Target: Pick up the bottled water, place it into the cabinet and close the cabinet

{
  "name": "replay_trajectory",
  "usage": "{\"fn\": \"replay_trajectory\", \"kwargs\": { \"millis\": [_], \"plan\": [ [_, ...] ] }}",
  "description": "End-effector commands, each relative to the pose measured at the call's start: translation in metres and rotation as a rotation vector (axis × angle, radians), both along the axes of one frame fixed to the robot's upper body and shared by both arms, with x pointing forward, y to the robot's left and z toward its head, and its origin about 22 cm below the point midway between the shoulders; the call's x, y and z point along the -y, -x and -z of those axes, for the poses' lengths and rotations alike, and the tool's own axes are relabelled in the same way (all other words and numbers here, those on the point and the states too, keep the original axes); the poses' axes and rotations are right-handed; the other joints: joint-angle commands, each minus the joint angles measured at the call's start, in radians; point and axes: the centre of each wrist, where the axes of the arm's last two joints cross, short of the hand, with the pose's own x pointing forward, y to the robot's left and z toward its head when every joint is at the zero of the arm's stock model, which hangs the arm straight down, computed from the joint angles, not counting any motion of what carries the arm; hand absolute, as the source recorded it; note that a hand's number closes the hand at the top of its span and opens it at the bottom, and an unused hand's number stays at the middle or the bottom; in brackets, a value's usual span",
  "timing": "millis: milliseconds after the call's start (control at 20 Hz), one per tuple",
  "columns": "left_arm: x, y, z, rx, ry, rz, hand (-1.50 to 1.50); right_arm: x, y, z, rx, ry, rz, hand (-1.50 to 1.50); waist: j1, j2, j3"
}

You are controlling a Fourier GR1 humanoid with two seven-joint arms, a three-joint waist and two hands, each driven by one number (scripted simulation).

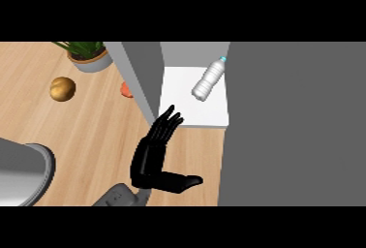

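Forearm: grey, entering from the lower edge of the head view, just left of centre
Hand (154,155): black, most likely the left one by its place and its thumb on the right; fingers straight and together, thumb spread out to the side, holding nothing; fingertips at the front corner of the cabinet shelf, beside the left side wall's near end
Other hand: not visible
Pot (25,169): large grey rim at the lower left edge, on the counter
Counter (85,131): pale wood, running up the left side
Cabinet (293,121): grey side wall along the shelf's left edge; white shelf (182,99) exposed
Door (139,77): dark grey panel standing open, filling the right side
Bottle (208,80): clear water bottle with a blue cap, lying tilted on the shelf, cap toward the back right, apart from the hand
Far objects: brown roundish item (63,89) on the counter; something orange (126,90) half hidden behind the left side wall; potted plant (88,54) at the far edge
Progress: bottle already inside and let go, so pick and place appear done
Remaining: swinging the door shut; the flat hand is by the left side wall, not at the door
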Motion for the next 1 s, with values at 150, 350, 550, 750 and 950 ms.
{"fn": "replay_trajectory", "kwargs": {
  "millis": [150,350,550,750,950],
  "plan": [
    [-0.061,0.056,-0.006,-0.005,0.034,-0.038,-1.50,-0.001,-0.005,-0.030,0.031,0.153,-0.204,1.50,0.021,0.002,0.000],
    [-0.090,0.076,0.000,0.007,0.014,0.001,-1.50,0.001,-0.014,-0.043,0.118,0.266,-0.396,1.50,0.030,-0.004,-0.005],
    [-0.124,0.090,-0.002,0.043,-0.008,-0.028,-1.50,-0.001,-0.021,-0.048,0.143,0.343,-0.497,1.50,0.032,-0.003,-0.007],
    [-0.147,0.114,-0.005,0.059,-0.007,-0.049,-1.50,-0.009,-0.023,-0.057,0.150,0.321,-0.528,1.50,0.039,-0.002,-0.008],
    [-0.181,0.117,-0.019,0.085,-0.022,-0.038,-1.50,-0.023,-0.025,-0.054,0.128,0.246,-0.515,1.50,0.042,0.012,-0.007]
  ]
}}
